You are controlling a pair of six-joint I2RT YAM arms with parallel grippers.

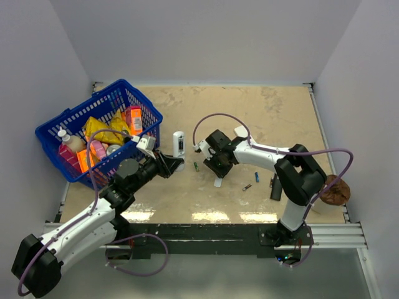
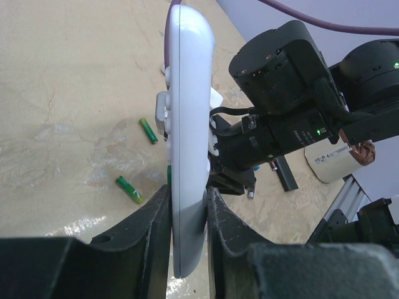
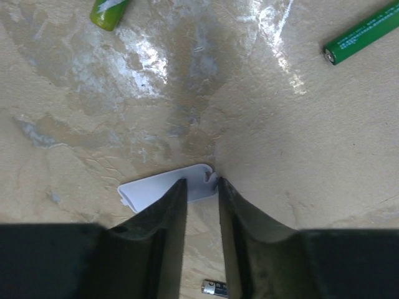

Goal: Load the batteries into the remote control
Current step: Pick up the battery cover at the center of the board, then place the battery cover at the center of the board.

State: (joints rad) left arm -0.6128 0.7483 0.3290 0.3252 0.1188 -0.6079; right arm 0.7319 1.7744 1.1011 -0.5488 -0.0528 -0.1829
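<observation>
While the left fingers are closed on the near end of the remote control, holding it level over the desk with what looks like an open battery bay facing up, the right fingers point straight down at a white cover lying on the desk. Only a narrow gap separates them, and the cover's notched end sits in that gap. I cannot tell whether they pinch it or merely hover over it.

By my reading, the cover is being picked up. To do that well, the right fingers should close on it and rise straight up, so the cover is lifted along. Two cells lie near: one green battery and a second green battery, both flat on the desk and apart from each other. A blue battery lies nearer the right arm's base.

The better grasp is across the cylinder's middle, square to its length, since a round stick will likely roll if nudged off-centre. The left arm should hold the remote level, bay upward.
</observation>
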